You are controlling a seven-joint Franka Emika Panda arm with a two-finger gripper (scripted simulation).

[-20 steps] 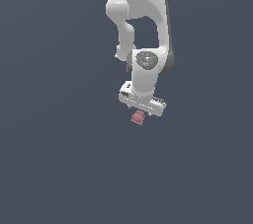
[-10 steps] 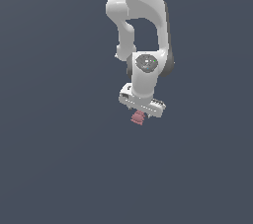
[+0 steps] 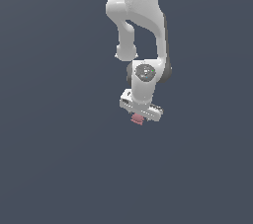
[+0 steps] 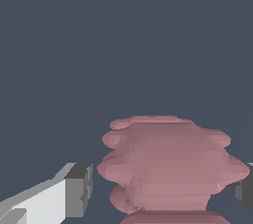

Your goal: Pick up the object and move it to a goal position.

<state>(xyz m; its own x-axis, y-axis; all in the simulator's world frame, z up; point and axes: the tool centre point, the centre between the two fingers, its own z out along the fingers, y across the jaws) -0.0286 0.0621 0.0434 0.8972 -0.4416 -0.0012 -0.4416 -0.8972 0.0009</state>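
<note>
Hanging from the white arm [image 3: 141, 16], the gripper [image 3: 140, 115] points down with the object [image 3: 137, 119], a small dusty-pink ridged lump, showing just under its body in the exterior view. In the wrist view the object [image 4: 170, 166] fills the space between the fingers [image 4: 78, 190]: 1 finger stands just beside it on one flank with a thin dark gap showing, and the other is only a sliver at the picture's edge, partly hidden behind the lump. Whether the pads are pressing on it I cannot tell; the fingers sit at a wide spread about the lump, and that is as far as the pictures go.

As a judgement, the reach to the object looks done and the grasp is either just made or about to be made. I also cannot tell whether the object rests on the plain grey worktop [image 3: 54, 168] or is off it, since no shadow or contact line shows. What is left is the carry to the goal position, and no goal marker appears in either view.

Nothing else shows around the arm: only the even grey ground. Nothing visible stands in the way of a move in any direction.
</note>
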